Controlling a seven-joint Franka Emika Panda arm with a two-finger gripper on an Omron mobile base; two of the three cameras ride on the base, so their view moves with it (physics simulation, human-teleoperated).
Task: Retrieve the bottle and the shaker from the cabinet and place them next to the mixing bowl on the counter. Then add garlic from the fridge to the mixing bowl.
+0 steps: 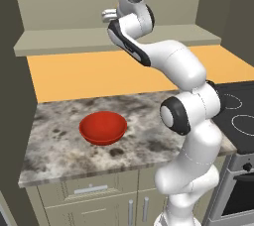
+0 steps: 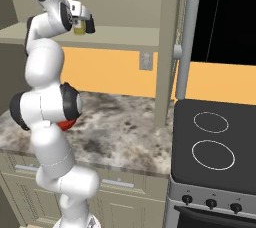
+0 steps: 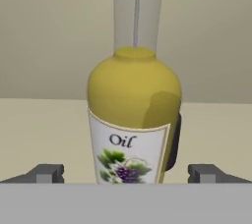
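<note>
Bottle (image 3: 133, 120) between spread fingers (image 3: 47, 174) — ungripped

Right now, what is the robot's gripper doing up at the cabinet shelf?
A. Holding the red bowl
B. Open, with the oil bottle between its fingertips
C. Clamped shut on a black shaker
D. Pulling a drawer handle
B: in the hand view the gripper stands open, one fingertip on each side of the yellow oil bottle, not touching it.

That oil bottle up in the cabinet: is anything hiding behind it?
Yes. In the hand view, a dark object peeks out at the right edge of the bottle; the bottle covers most of it, so I cannot tell what it is. Behind both is the cabinet's plain back wall.
</note>
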